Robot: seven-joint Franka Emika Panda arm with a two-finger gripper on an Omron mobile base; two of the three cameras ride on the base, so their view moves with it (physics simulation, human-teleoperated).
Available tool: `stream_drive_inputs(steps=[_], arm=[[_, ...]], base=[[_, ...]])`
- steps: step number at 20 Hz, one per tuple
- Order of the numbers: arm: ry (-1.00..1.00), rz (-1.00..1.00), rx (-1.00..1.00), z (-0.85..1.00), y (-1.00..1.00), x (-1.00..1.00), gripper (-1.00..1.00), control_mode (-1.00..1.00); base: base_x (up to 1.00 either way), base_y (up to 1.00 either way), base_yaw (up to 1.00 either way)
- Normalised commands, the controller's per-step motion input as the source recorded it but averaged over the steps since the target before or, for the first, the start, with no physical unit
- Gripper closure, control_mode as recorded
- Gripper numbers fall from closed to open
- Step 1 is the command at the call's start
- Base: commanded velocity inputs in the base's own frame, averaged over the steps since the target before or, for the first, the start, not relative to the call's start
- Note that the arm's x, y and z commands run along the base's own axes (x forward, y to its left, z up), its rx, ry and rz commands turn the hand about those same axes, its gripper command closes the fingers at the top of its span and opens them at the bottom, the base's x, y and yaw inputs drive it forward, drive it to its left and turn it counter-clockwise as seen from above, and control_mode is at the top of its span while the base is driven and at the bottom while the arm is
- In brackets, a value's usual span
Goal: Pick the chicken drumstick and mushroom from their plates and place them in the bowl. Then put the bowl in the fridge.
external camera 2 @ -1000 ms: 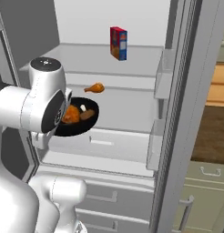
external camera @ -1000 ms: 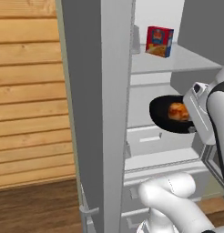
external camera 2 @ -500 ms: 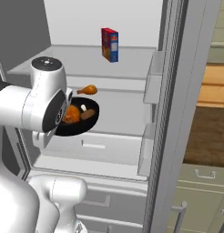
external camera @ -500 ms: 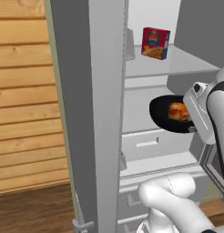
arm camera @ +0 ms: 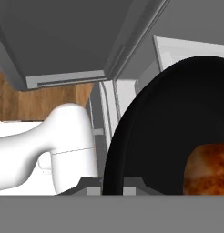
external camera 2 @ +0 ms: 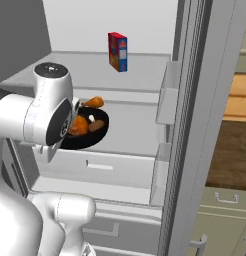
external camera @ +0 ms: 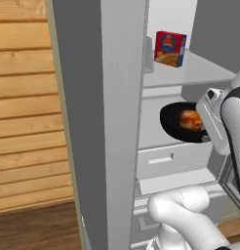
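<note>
The gripper [arm camera: 113, 189], at the bottom edge of the hand view, is clamped on the rim of the black bowl [external camera 2: 90, 137], held mid-left of the right view inside the open fridge [external camera 2: 195, 100]. Orange-brown drumstick [external camera 2: 79, 126] and tan mushroom [external camera 2: 96, 125] lie inside.

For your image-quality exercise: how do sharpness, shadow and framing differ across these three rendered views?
Left base view: soft, with the bowl free of shelf shadow. Right base view: evenly lit and crisp on the red box. Hand view: the bowl's black rim looms large, cropped.

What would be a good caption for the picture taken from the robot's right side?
White robot arm holds a black bowl of chicken inside the open fridge, below a boxed food packet.
</note>
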Motion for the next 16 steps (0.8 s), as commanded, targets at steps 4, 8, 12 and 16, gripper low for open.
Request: stream_drive_inputs(steps=[4, 8, 12, 16], arm=[[-0.01, 0.00, 0.00, -0.56, -0.07, 0.06, 1.00, -1.00], [-0.04, 0.00, 0.00, -0.70, -0.10, 0.20, 1.00, -1.00], [-0.10, 0.03, 0.01, -0.50, -0.29, 0.63, 1.00, -1.00], [-0.02, 0.00, 0.07, -0.03, -0.22, 0.91, 1.00, -1.00]], base=[[0.00, 0.00, 0.00], [0.00, 0.00, 0.00], [0.00, 0.00, 0.00], [0.00, 0.00, 0.00]])
